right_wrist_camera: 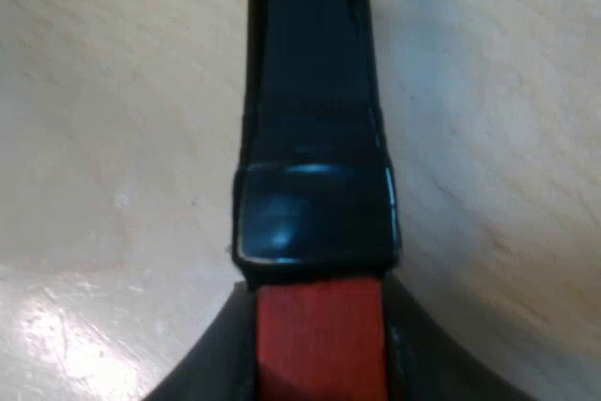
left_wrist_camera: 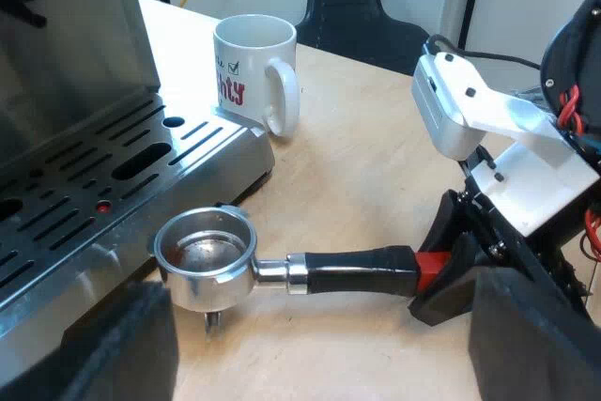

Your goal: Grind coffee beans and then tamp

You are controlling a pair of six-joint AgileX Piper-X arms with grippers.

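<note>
Beside machine (left_wrist_camera: 84, 185), right end effector (left_wrist_camera: 439, 274) angled down, seemingly pinching holder (left_wrist_camera: 207, 255), left end effector (left_wrist_camera: 329, 345) spread.

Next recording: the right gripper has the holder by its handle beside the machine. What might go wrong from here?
1. The right gripper grips the holder only at the handle's red end, far from the heavy metal cup, so it may sag or twist.
2. The cup lies close to the drip tray of the machine; lifting it could knock the tray's edge.
3. The mug stands at the tray's corner; a wide swing might bump it.
</note>
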